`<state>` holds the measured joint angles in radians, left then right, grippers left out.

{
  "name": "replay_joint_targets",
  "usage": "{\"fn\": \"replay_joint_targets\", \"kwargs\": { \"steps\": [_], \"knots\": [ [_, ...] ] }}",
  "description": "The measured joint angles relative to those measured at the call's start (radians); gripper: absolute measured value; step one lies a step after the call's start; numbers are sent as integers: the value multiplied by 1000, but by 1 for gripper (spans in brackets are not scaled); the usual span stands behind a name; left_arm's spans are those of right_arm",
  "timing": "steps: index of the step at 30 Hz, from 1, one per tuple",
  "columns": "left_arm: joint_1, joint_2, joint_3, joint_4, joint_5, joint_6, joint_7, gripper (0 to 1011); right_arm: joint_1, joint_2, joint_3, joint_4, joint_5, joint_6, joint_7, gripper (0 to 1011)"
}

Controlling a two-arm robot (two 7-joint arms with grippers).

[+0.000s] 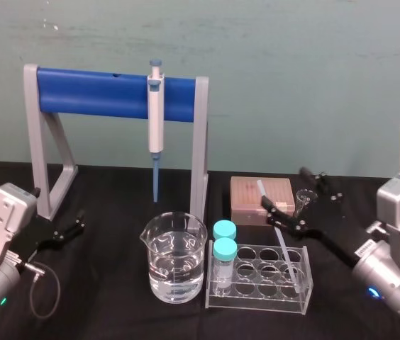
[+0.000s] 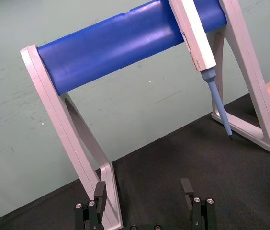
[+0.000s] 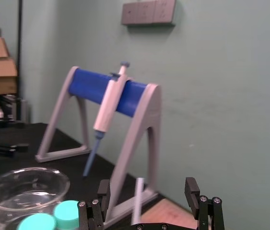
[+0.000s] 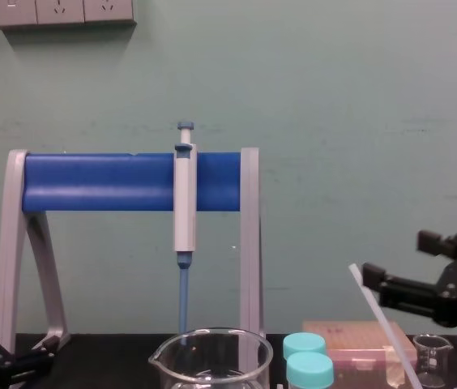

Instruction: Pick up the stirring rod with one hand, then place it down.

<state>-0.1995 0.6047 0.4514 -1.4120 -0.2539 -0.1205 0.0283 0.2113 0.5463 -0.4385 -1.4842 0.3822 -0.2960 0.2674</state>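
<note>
Right hand (image 1: 283, 185) gapes around the tilted stirring rod (image 1: 283, 244).

Seen downward from the head over the black table (image 1: 108, 212), level from the chest, closely from both wrists, blue-barred grey stand (image 1: 93, 92) common throughout.

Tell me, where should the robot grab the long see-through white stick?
Grip the long thin translucent white stirring rod on its bare upper part, above the clear plastic tube rack it leans in. Come from the right: the black right gripper, open, straddles it there, and the lower end sits boxed inside the rack.
</note>
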Motion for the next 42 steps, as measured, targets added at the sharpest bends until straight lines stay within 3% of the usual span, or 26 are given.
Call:
{"fn": "replay_joint_targets", "kwargs": {
  "steps": [5, 17, 30, 42],
  "knots": [
    [0, 0, 0, 0, 0, 0, 0, 1000, 27, -23, -8, 33, 44, 54, 66, 1003],
    [0, 0, 0, 0, 0, 0, 0, 1000, 76, -71, 1, 125, 52, 114, 115, 1003],
    [0, 0, 0, 0, 0, 0, 0, 1000, 124, -107, 23, 210, 67, 144, 182, 1003],
    [0, 0, 0, 0, 0, 0, 0, 1000, 128, -112, 26, 219, 57, 151, 185, 1003]
  ]
}}
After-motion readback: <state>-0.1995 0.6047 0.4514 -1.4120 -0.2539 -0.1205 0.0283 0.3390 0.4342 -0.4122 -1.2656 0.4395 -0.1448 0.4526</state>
